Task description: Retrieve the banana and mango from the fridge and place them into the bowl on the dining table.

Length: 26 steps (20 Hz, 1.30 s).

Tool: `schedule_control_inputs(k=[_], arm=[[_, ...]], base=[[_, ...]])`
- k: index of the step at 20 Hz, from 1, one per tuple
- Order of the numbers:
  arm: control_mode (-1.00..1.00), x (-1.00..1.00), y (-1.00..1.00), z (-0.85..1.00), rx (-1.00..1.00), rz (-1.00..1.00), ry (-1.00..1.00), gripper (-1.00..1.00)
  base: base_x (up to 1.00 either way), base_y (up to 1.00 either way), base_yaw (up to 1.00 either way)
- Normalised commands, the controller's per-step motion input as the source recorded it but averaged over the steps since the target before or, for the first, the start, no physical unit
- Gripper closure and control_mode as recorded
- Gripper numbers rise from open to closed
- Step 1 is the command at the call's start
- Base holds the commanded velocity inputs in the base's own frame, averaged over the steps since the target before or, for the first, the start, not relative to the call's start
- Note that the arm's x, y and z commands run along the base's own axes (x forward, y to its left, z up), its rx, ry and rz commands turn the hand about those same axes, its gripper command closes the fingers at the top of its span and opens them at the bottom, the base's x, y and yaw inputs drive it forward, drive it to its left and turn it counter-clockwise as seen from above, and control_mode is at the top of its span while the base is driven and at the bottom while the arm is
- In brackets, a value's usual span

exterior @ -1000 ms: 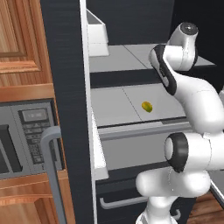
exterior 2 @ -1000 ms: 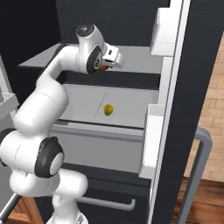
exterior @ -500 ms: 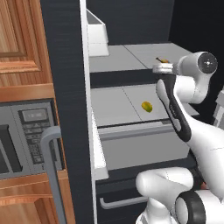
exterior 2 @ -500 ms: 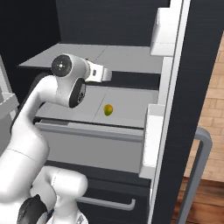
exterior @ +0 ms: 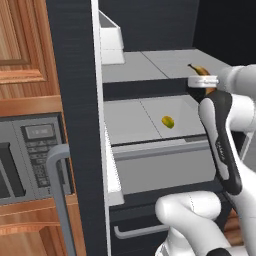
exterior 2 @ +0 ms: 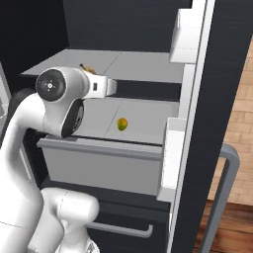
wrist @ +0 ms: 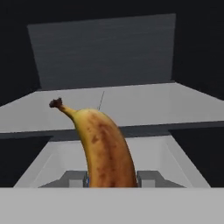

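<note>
Fridge (exterior 2: 197, 148) open; our end effector (wrist: 111, 180) grasping banana (wrist: 105, 153), mango (exterior: 168, 121) below on shelf. Next we carry banana to bowl.

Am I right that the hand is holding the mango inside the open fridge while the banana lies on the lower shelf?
Not quite: the fruits are swapped. The hand view shows the banana gripped in the hand, and the right base view shows the mango lying on the lower shelf of the open fridge.
</note>
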Motion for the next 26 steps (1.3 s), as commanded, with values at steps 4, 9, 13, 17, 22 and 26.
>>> schedule_control_inputs(k=[4, 9, 13, 17, 22, 26], arm=[[-1.0, -0.78, 0.0, 0.32, 0.0, 0.03, 0.0, 1.0], [1.0, -0.06, 0.01, 0.0, 0.0, 0.0, 0.01, 1.0], [1.0, 0.0, 0.0, 0.0, 0.0, 0.0, 0.0, 1.0], [1.0, 0.0, 0.0, 0.0, 0.0, 0.0, 0.0, 1.0], [1.0, 0.0, 0.0, 0.0, 0.0, 0.0, 0.0, 1.0], [1.0, 0.0, 0.0, 0.0, 0.0, 0.0, 0.0, 1.0]], base=[[0.0, 0.0, 0.0], [0.01, 0.02, 0.0], [-0.5, 0.0, 0.0], [-0.86, 0.0, 0.01], [-0.8, 0.0, 0.07], [-0.64, 0.0, 0.13]])
